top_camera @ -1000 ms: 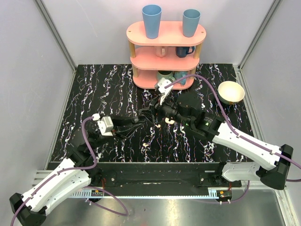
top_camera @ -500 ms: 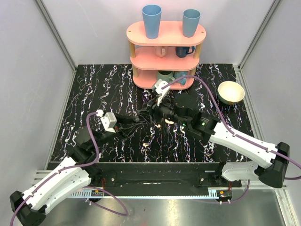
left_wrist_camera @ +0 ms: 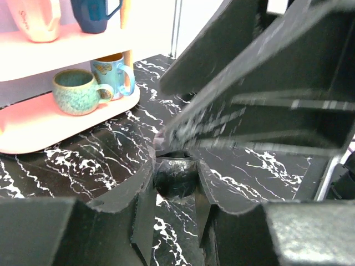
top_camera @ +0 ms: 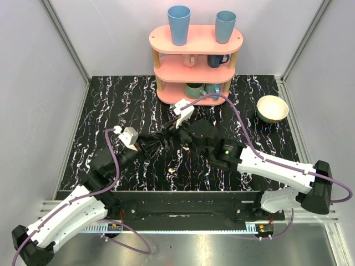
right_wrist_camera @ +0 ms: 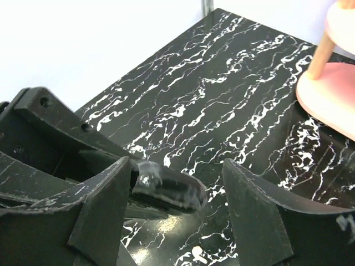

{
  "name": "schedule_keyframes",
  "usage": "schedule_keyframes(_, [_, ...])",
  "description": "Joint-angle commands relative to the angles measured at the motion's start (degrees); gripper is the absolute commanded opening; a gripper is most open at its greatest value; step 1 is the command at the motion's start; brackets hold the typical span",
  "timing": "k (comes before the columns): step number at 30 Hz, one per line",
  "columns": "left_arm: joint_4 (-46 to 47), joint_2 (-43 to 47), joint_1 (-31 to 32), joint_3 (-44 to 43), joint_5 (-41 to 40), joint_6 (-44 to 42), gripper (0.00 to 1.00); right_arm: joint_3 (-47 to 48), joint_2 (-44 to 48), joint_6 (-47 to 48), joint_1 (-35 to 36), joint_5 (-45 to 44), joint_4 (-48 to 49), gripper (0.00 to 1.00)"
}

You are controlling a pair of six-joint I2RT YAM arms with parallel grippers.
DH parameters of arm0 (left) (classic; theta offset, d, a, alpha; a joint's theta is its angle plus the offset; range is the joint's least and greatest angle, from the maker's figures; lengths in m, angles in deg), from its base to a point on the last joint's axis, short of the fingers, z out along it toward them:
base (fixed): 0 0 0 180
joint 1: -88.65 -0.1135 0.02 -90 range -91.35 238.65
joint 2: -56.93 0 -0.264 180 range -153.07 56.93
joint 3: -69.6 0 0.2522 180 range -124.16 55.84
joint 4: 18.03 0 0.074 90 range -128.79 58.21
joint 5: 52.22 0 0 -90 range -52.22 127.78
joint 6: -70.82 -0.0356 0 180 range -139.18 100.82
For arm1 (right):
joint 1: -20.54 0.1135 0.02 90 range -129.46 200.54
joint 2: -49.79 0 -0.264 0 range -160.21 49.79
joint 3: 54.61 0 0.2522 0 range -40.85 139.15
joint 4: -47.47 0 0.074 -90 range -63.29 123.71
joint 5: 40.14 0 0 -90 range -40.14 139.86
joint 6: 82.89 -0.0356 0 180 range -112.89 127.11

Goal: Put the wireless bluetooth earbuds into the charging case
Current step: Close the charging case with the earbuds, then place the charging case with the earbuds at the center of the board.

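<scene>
Where my two arms meet over the middle of the counter [top_camera: 122,111], my left tool [left_wrist_camera: 175,185] is clamped narrow on the charging case [left_wrist_camera: 175,176]. From this side the case shows as a small, glossy, dark rounded thing between the two fingers. My right tool [right_wrist_camera: 176,166] stands wide, one finger on either side of the case's other end. The case lies nearer one finger, and I cannot tell whether it touches. One earbud [right_wrist_camera: 196,254], tiny and white, lies on the counter near the tools. A pale blurred bit on the case's upper edge may be another, but the view is too soft to say.

The counter is black with white veins and glossy enough to catch the light. At its back stands a pink shelf [top_camera: 197,40] of three tiers. A blue cup [top_camera: 178,25] and a second blue cup [top_camera: 225,26] are on top. A pink mug [left_wrist_camera: 36,19] and a dark blue mug [left_wrist_camera: 94,14] are on the middle tier. A green mug [left_wrist_camera: 77,91] and a blue patterned mug [left_wrist_camera: 113,75] are on the lowest. A cream bowl [top_camera: 272,108] sits near the right back corner. Pale grey-lilac walls [top_camera: 33,83] close three sides, with metal posts [top_camera: 65,41] slanting up at the back corners.
</scene>
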Motion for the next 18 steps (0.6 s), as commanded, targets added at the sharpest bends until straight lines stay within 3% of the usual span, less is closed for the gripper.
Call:
schedule_keyframes(1, [7.7,1.1,-0.6,1.0,-6.7,0.0,0.00,-2.9,5.9,-2.3,-6.1,-7.4,-1.2,0.72])
schedule_keyframes(5, [8.7,-0.3,-1.0,2.7,-8.9,1.1,0.00,-5.8,8.8,-8.7,-10.3,-4.2,1.8,0.74])
schedule_keyframes(11, [9.6,-2.9,-2.6,3.2,-9.6,1.8,0.00,-8.3,9.8,-10.7,-11.2,-2.5,1.4,0.75])
schedule_keyframes(18, [11.9,-6.4,-11.5,5.9,-3.5,10.7,0.00,-11.2,10.7,-14.2,-13.4,0.7,-0.3,0.77])
